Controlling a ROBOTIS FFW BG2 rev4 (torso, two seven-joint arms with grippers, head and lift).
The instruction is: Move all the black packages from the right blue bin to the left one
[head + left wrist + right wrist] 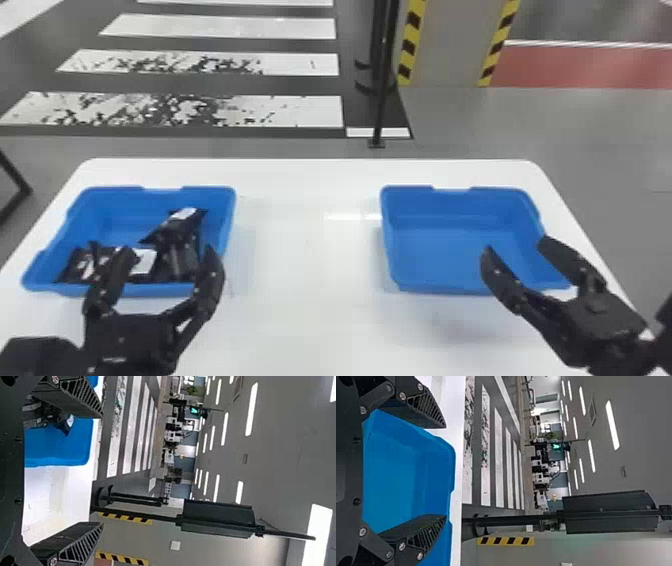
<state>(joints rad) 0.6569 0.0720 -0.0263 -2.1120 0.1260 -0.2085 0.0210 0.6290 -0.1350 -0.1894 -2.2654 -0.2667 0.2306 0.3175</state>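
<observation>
Black packages [175, 255] inside left blue bin [229, 215]; right one bare.

black packages [175, 229] — white-labelled, perhaps overlapping — lie in the left bin [116, 198].

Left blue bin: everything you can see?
The left blue bin is open-topped, plastic-looking, with rounded corners and a rim dipping midway along the far side. It sits upright on the white table, holding black packages, some with white labels, toward its near and right sides. The left gripper overlaps its near rim; contact unclear.
</observation>
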